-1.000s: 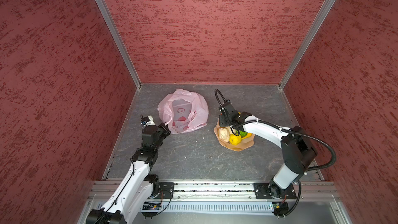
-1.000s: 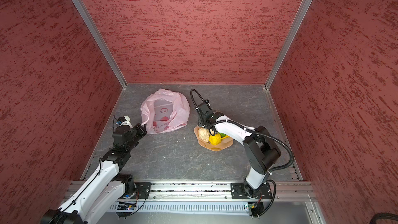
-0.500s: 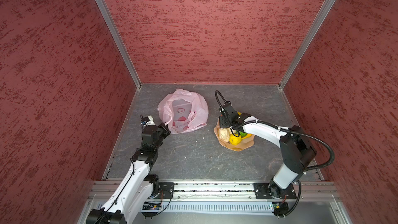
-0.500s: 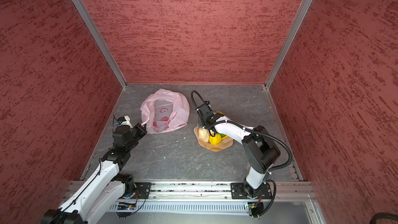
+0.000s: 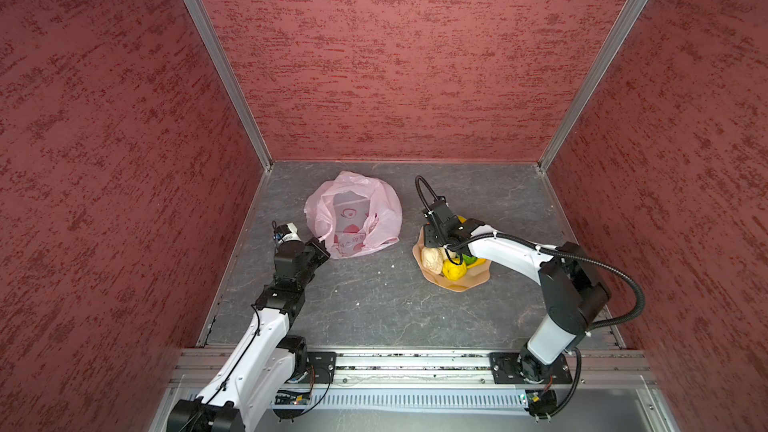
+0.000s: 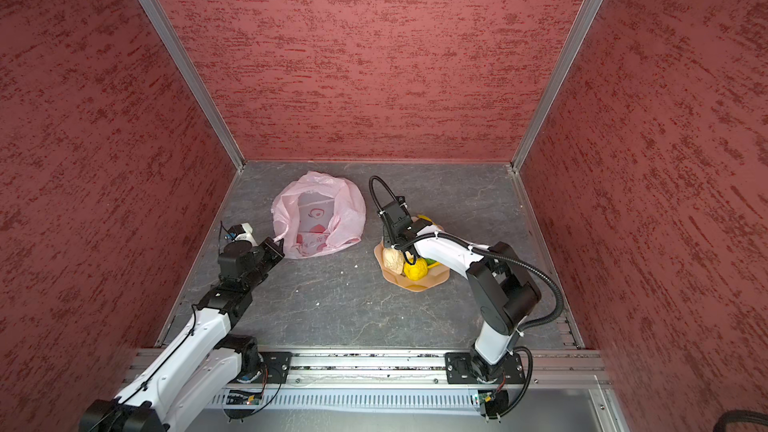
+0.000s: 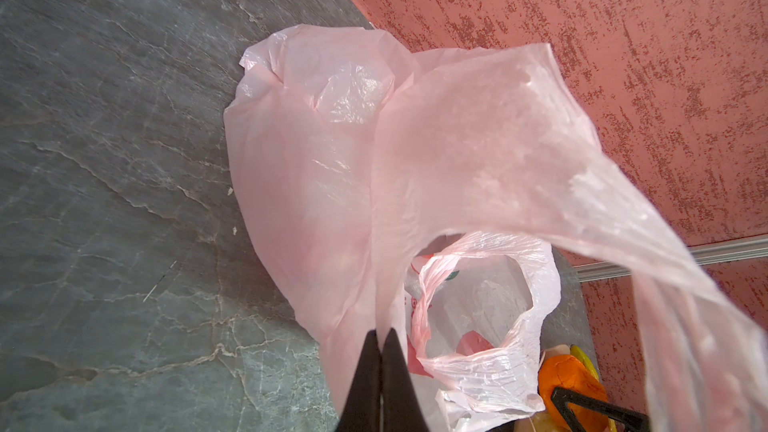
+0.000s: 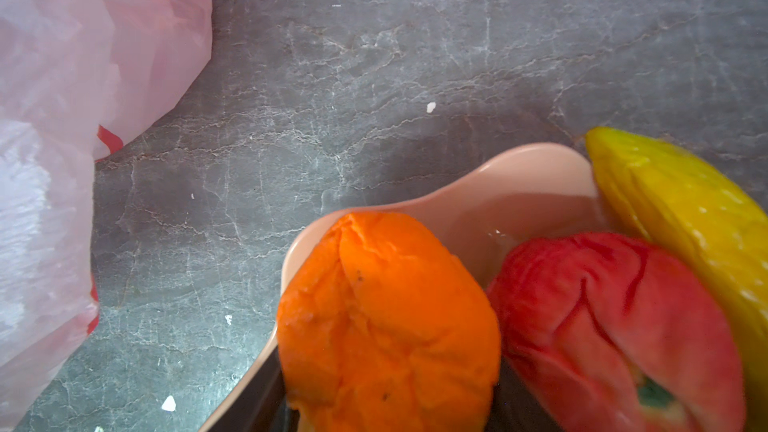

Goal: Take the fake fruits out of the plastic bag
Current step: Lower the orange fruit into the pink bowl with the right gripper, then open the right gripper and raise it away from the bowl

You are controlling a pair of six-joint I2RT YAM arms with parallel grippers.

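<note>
Orange fruit at the plate, and almost nothing has shifted in the last second.
On my left, the left gripper (image 7: 380, 332) stays pinched shut on the plastic bag (image 5: 353, 209), which lies slumped mid-floor. The right gripper (image 5: 434, 243), jaws half apart, holds the orange fruit (image 8: 386, 317) over the plate (image 5: 461, 284). I count one bag, one plate and seven fake fruits out: orange fruit, red fruit (image 8: 602, 326), banana (image 8: 685, 218), two cream fruits (image 5: 432, 259), bumpy yellow fruit (image 5: 454, 270), green fruit (image 5: 469, 260).

Right gripper (image 5: 435, 239): tips hidden under its own wrist in both top views; can't tell if it grips the orange fruit (image 8: 386, 326). Orange fruit, red fruit (image 8: 602, 326), banana (image 8: 685, 209): all cut off by right wrist view's edges. Plastic bag (image 8: 54, 76) blurred & cropped there; its print too small to read from top.
</note>
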